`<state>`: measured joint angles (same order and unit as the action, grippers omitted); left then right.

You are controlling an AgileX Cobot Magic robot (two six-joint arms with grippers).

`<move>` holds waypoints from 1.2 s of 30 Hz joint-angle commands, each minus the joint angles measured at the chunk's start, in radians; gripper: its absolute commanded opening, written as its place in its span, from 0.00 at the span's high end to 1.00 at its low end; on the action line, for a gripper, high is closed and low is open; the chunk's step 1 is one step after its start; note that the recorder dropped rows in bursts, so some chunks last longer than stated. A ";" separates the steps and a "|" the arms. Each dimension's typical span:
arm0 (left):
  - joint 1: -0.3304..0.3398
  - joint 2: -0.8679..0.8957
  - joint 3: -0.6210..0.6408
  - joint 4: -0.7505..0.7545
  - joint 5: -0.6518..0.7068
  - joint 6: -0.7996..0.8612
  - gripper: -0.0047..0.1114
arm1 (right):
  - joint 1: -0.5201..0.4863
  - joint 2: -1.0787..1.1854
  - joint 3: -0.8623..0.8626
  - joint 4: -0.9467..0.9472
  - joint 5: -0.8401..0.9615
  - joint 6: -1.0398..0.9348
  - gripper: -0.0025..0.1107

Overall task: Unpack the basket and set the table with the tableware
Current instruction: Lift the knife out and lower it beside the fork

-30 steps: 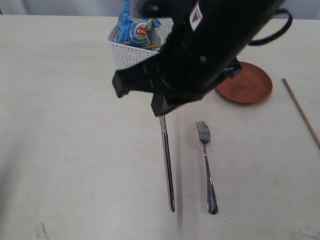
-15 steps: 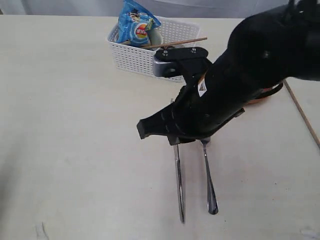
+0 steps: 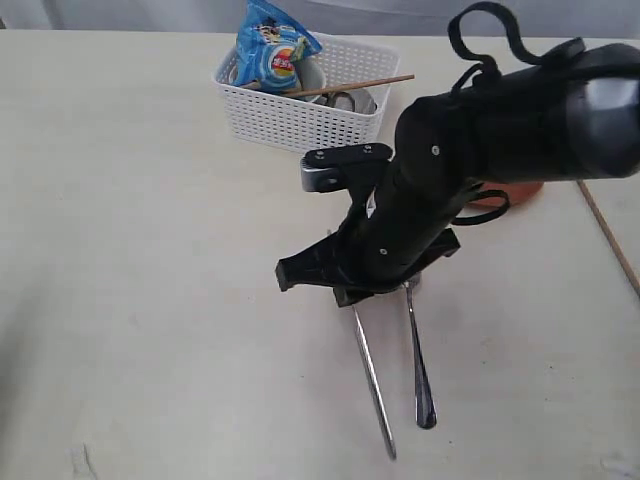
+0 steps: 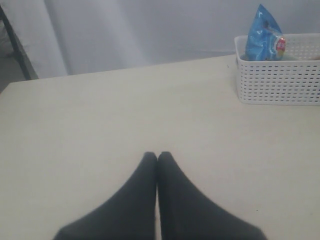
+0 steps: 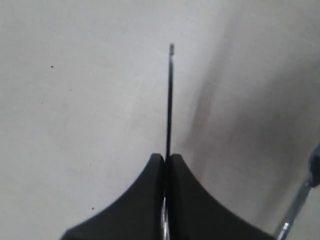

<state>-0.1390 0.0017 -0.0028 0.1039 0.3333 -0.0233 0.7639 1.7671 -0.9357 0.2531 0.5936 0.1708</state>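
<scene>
My right gripper (image 3: 347, 297) is shut on a steel knife (image 3: 373, 383), which slants down from its fingertips with the far end near the table (image 3: 140, 300). In the right wrist view the knife (image 5: 169, 100) shows as a thin dark line coming out of the shut right gripper (image 5: 166, 156). Just right of the knife a steel fork (image 3: 418, 360) lies flat. The white basket (image 3: 290, 115) stands at the back, with a wooden chopstick (image 3: 352, 87) across its rim. My arm hides most of the brown plate (image 3: 515, 192). Far from the basket (image 4: 280, 82), my left gripper (image 4: 157, 155) is shut and empty.
A blue snack bag (image 3: 270, 50) stands in the basket's left end. A second chopstick (image 3: 606, 228) lies near the table's right edge. The fork's handle (image 5: 299, 202) shows at the edge of the right wrist view.
My right arm has swung down and toward the front of the table with the knife. The knife now slants to the right, closer to the fork. The basket is uncovered again.
</scene>
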 commanded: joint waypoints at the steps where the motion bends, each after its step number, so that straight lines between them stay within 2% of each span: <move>1: -0.007 -0.002 0.003 -0.006 -0.003 -0.003 0.96 | -0.008 0.016 -0.018 0.082 -0.045 -0.038 0.98; 8: -0.007 -0.002 0.003 -0.006 -0.003 -0.003 0.96 | -0.135 0.016 -0.018 0.298 -0.040 -0.091 0.98; 11: -0.007 -0.002 0.003 -0.006 -0.003 -0.003 0.96 | -0.153 0.018 -0.018 0.337 0.008 -0.151 0.98; 23: -0.007 -0.002 0.003 -0.006 -0.003 -0.003 0.96 | -0.157 0.108 -0.016 0.265 0.019 -0.171 0.98; 30: -0.007 -0.002 0.003 -0.006 -0.003 -0.003 0.96 | -0.157 0.112 -0.016 0.207 -0.047 -0.048 0.98; 36: -0.007 -0.002 0.003 -0.006 -0.003 -0.003 0.96 | -0.157 0.110 -0.016 0.194 -0.064 -0.042 0.96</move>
<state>-0.1390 0.0017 -0.0028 0.1039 0.3333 -0.0233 0.6141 1.8785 -0.9471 0.4696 0.5407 0.1296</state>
